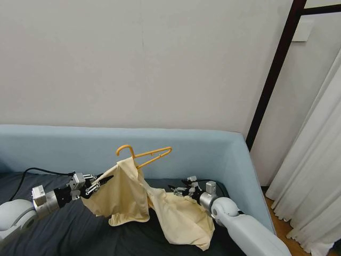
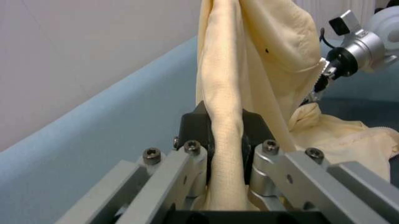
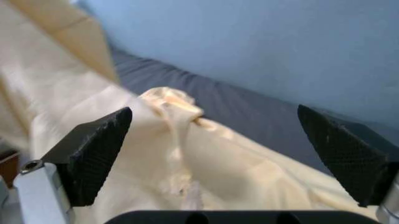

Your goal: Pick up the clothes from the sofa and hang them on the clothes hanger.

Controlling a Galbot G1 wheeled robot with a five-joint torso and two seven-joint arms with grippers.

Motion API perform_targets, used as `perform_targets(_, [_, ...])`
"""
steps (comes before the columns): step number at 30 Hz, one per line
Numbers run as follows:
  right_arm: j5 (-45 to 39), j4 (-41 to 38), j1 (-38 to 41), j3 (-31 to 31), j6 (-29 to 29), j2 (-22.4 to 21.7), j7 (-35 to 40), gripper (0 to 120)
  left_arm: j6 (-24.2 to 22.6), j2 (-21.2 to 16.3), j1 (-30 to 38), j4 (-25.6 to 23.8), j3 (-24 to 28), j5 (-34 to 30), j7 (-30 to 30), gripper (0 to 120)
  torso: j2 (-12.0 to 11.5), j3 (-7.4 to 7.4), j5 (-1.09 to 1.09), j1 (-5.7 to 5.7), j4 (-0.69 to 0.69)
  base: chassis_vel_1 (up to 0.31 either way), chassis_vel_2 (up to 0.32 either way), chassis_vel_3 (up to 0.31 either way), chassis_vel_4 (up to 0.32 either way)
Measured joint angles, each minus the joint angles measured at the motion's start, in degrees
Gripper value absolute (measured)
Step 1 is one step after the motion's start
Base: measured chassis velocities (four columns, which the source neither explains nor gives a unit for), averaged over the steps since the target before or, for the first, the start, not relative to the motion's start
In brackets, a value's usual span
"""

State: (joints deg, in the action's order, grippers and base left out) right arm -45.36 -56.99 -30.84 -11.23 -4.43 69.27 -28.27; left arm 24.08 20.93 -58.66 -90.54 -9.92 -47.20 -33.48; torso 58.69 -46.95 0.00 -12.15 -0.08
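Head view, sofa corner, contents as follows.

Sofa [image 1: 202, 149]: pale blue backrest, dark grey seat cushion [image 1: 80, 229] in front of it.

Cream garment [image 1: 130, 194]: upper end lifted off the seat cushion and hung over the near shoulder of the orange hanger [image 1: 152, 154]. Lower part trailing down and spread on the seat cushion toward the right.

Orange hanger: raised in front of the backrest, tilted, hook toward the left, far arm bare and pointing right. Means of support not discernible.

Left gripper [image 1: 101, 183]: at the left, raised well above the seat cushion, clamped tight on a fold of the cream garment. In the left wrist view, black pads [image 2: 194, 128] pressed against both sides of a rolled cloth edge running up between them.

Right gripper [image 1: 177, 190]: at the right, just beside the cream garment where it sags below the orange hanger. Fingers spread wide, nothing gripped. In the right wrist view, textured pads [image 3: 93, 149] well apart, bunched cloth lying between and beneath them, dark seat cushion and blue backrest beyond.

Black cable [image 1: 45, 172]: looping through the air from the left gripper's wrist back to the left arm.

White wall [image 1: 133, 58] above the backrest; dark post [image 1: 272, 74] and white curtain [image 1: 314, 176] to the right of the sofa.
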Motion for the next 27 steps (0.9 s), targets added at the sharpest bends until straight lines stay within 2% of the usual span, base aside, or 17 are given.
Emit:
perform_targets(1, [0.00, 0.00, 0.00, 0.00, 0.00, 0.00, 0.00, 100, 0.00, 0.00, 0.00, 0.00, 0.00, 0.00, 0.00, 7, 0.00, 0.00, 0.00, 0.00, 0.00, 0.000, 0.000, 0.000, 0.000])
perform_targets(3, [2.73, 4.49, 0.51, 2.11, 1.01, 1.59, -7.69, 100, -0.02, -0.34, 0.00, -0.20, -0.02, -0.05, 0.04, 7, 0.00, 0.00, -0.01, 0.00, -0.01, 0.000, 0.000, 0.000, 0.000])
perform_targets(5, [6.39, 7.76, 0.51, 3.45, 1.66, 3.19, -11.65, 100, -0.05, -0.95, -0.04, -0.48, -0.02, -0.07, 0.08, 7, 0.00, 0.00, -0.01, 0.00, -0.01, 0.000, 0.000, 0.000, 0.000])
perform_targets(10, [8.45, 11.07, 0.78, 4.85, 2.93, 6.79, -12.98, 100, -0.11, -1.79, -0.09, -1.03, 0.07, -0.14, 0.16, 7, 0.00, 0.00, -0.01, 0.00, 0.01, 0.000, 0.000, 0.000, 0.000])
perform_targets(12, [9.64, 14.25, 2.03, 6.43, 3.03, 8.84, -16.67, 100, -0.12, -1.91, -0.26, -1.32, 0.05, -0.14, 0.17, 7, 0.00, 0.01, -0.01, 0.00, 0.00, 0.000, 0.000, 0.000, 0.000])
perform_targets(21, [12.81, 21.60, 5.12, 9.14, 3.39, 13.22, -25.98, 100, -0.10, -1.62, -0.43, -1.23, -0.15, -0.06, 0.20, 7, 0.00, 0.01, -0.02, 0.00, 0.00, 0.000, 0.000, 0.000, 0.000])
perform_targets(27, [14.82, 22.35, 5.12, 9.50, 3.03, 14.40, -32.58, 99, 0.15, -1.47, -0.18, -0.67, -0.01, 0.00, 0.21, 7, 0.00, 0.01, -0.02, 0.00, 0.00, 0.000, 0.000, 0.000, 0.000])
